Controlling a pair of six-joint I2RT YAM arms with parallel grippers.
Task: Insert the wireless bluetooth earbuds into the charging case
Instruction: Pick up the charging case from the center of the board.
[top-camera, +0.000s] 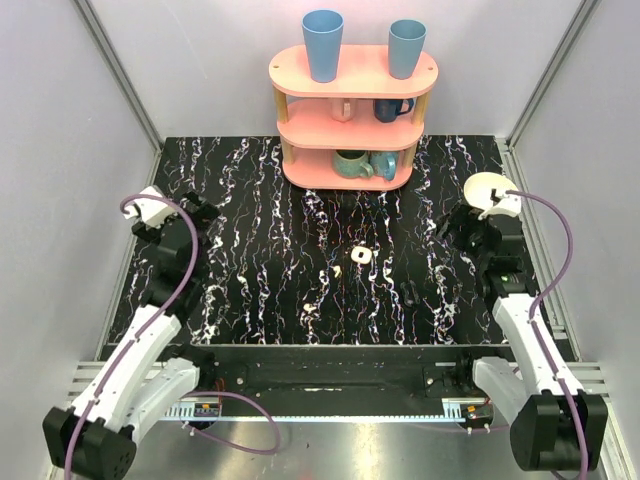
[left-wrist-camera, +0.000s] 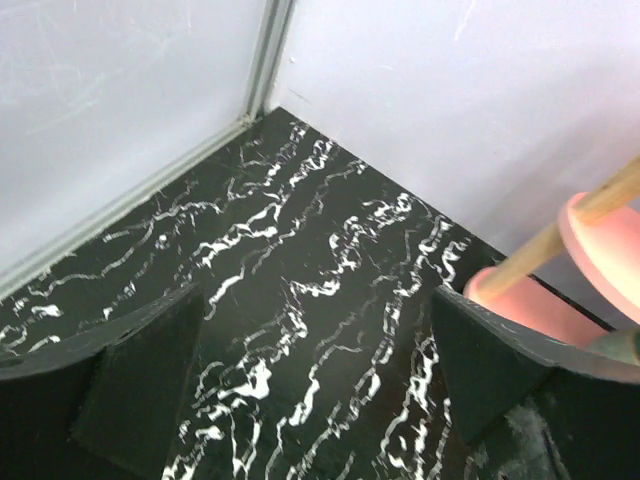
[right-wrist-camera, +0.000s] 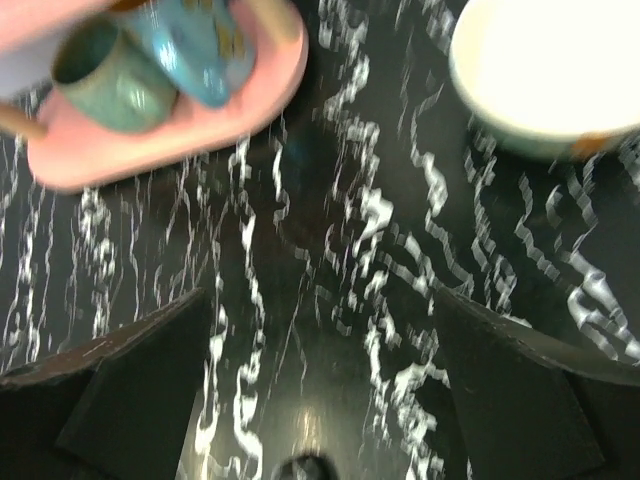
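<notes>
The charging case (top-camera: 361, 256) is a small cream-white piece lying on the black marbled table (top-camera: 260, 300), near its middle. Just left and in front of it lies one tiny white earbud (top-camera: 337, 271); among the white veins I cannot pick out another. My left gripper (top-camera: 198, 214) hovers open at the table's left side, far from the case. Its wrist view shows only bare table between the fingers (left-wrist-camera: 140, 385). My right gripper (top-camera: 453, 226) stands open at the right. Nothing lies between its fingers (right-wrist-camera: 525, 395). Neither wrist view shows the case or earbuds.
A pink three-tier shelf (top-camera: 352, 75) with blue cups and mugs stands at the back centre; its edge (left-wrist-camera: 600, 250) and two mugs (right-wrist-camera: 110, 75) show in the wrist views. A cream bowl (top-camera: 490, 190) (right-wrist-camera: 550, 70) sits beside the right gripper. Walls enclose the table.
</notes>
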